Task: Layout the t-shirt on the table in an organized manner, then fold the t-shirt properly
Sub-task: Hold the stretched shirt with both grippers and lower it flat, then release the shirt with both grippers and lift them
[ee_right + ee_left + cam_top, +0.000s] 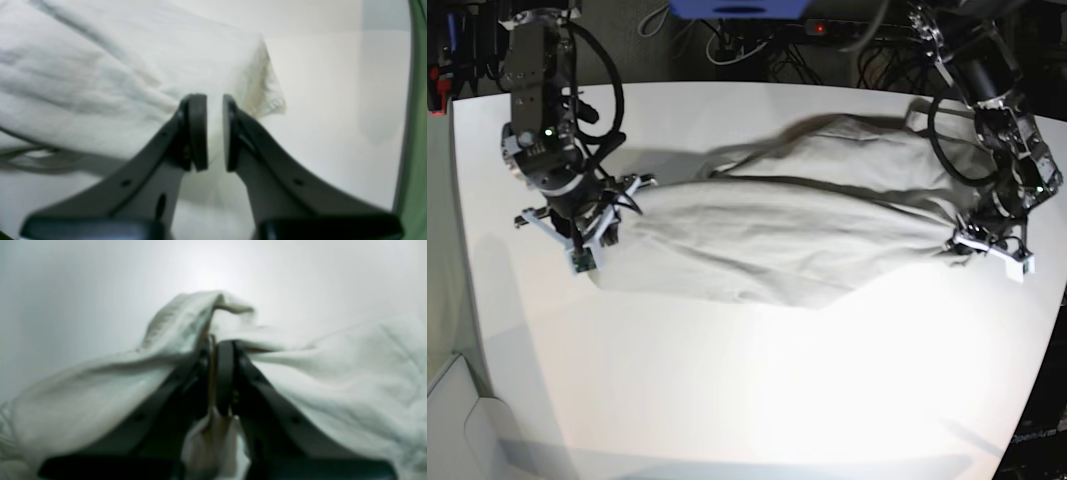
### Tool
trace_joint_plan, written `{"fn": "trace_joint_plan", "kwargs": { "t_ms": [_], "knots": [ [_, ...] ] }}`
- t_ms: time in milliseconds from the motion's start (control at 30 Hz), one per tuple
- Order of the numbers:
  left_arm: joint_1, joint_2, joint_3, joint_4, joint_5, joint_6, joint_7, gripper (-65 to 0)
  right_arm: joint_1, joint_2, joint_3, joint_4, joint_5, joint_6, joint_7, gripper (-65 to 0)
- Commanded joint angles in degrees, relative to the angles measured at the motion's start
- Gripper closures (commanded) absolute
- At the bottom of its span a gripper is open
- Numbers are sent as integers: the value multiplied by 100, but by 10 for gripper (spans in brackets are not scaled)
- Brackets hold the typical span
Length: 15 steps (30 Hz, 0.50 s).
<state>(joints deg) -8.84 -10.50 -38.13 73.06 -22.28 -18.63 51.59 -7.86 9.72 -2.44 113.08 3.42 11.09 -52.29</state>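
Note:
The light grey-beige t-shirt point(797, 240) lies crumpled and stretched sideways across the white table point(747, 400), between my two grippers. My left gripper point(975, 240) is at the shirt's right end in the base view. In the left wrist view the left gripper point(213, 343) is shut, with a fold of the t-shirt point(350, 380) pinched between its pads. My right gripper point(592, 235) is at the shirt's left end. In the right wrist view the right gripper point(214, 100) holds its pads a narrow gap apart with the t-shirt point(100, 76) edge beyond them.
Dark cables point(727, 45) and a blue object point(737, 8) sit beyond the table's far edge. The table's left edge point(467, 250) runs close to my right arm. A green strip point(417, 133) borders the right wrist view.

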Motion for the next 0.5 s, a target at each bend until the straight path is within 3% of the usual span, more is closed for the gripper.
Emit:
{"fn": "trace_joint_plan", "kwargs": {
  "t_ms": [0, 267, 467],
  "knots": [
    [-254, -115, -7, 329, -141, -22, -179, 0, 52, 70, 37, 81, -12, -50, 126, -102],
    [-949, -97, -7, 1921, -106, -14, -135, 0, 52, 79, 37, 81, -12, -50, 126, -102],
    [-1468, -97, 46, 1842, -71, -14, -188, 0, 52, 79, 37, 81, -12, -50, 126, -101]
  ]
}}
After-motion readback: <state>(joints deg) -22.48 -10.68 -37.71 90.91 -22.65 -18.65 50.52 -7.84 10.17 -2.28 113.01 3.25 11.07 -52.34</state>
